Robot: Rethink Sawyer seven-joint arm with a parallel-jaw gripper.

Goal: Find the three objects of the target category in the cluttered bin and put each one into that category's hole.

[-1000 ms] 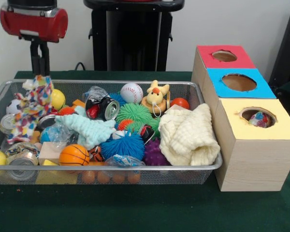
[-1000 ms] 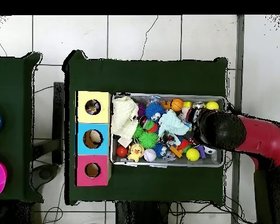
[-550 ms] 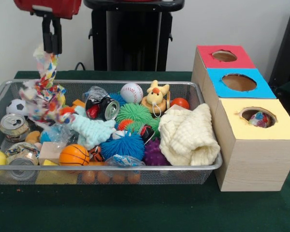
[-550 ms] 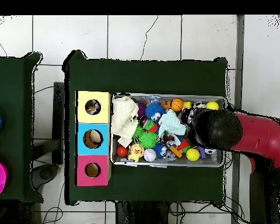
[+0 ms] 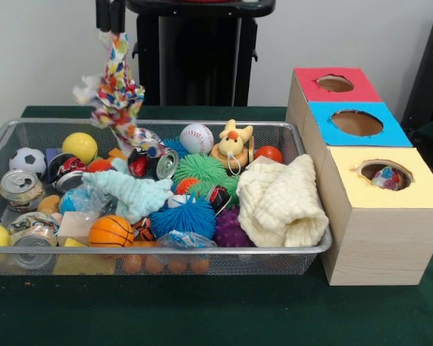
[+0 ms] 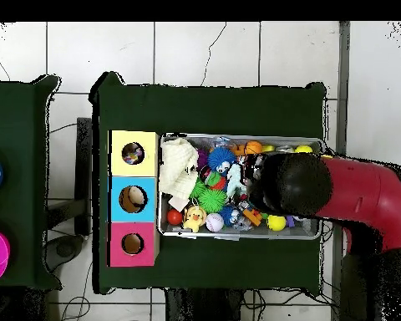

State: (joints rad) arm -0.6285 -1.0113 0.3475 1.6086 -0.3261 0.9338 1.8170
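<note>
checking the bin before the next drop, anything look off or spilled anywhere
Nothing has spilled; the toys all sit inside the bin. The one odd sight is the rope toy, hanging from the gripper above the bin, its tail reaching down to the clutter. The cream cloth also slumps against the bin's rim beside the yellow box.

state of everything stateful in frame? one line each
gripper: shut on rope toy
rope toy: lifted, tail trailing into the bin
yellow box hole: holds a multicoloured ball
blue box hole: something pale inside in overhead view
cream cloth: draped over bin rim
</note>
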